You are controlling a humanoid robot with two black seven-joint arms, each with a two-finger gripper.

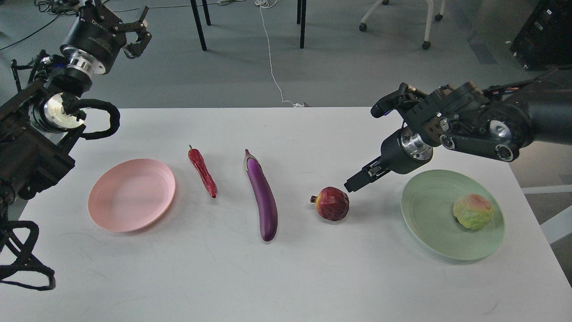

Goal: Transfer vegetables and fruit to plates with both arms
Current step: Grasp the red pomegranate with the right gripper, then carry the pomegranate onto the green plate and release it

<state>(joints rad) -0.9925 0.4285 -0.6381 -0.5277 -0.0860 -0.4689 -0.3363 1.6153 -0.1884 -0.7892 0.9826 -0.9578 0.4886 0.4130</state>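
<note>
Bumpy green fruit [473, 211] already on green plate [429, 232], far right. Left to move: pomegranate [332, 204], eggplant [262, 196], chili [203, 172], all on table [286, 277]; pink plate [131, 195] bare. Right gripper [353, 184] just beside pomegranate, fingers apparently closed, holding nothing. Left gripper [136, 36] raised far left, spread wide, empty.

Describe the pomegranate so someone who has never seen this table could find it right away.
Start at the pale green plate on the table's right side and look just left of it. The pomegranate sits on the bare tabletop, right of the long purple eggplant. It is the only dark red, round, faceted fruit.
</note>
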